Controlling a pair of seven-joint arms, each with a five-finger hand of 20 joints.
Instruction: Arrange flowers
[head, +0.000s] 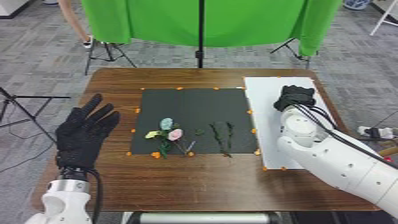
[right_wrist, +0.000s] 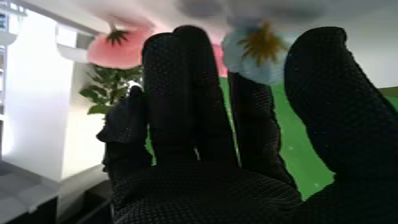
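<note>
Flowers (head: 175, 134) on dark mat (head: 191, 105), white sheet (head: 266, 100) beside

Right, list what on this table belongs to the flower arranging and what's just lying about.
For the job:
blue flower
pink flower
yellow flower
green stems
probably the dark mat under them and the white sheet

Just lying about, it seems:
orange bits around the mat

We appear to be in a robotics lab or studio, where a green backdrop (head: 147, 22) hangs behind a brown wooden table (head: 169, 195) dotted with orange marks (head: 179, 88), black stands (head: 108, 52) rise from grey flooring (head: 164, 60), and white robot arms (head: 333, 162) reach over the tabletop.
</note>
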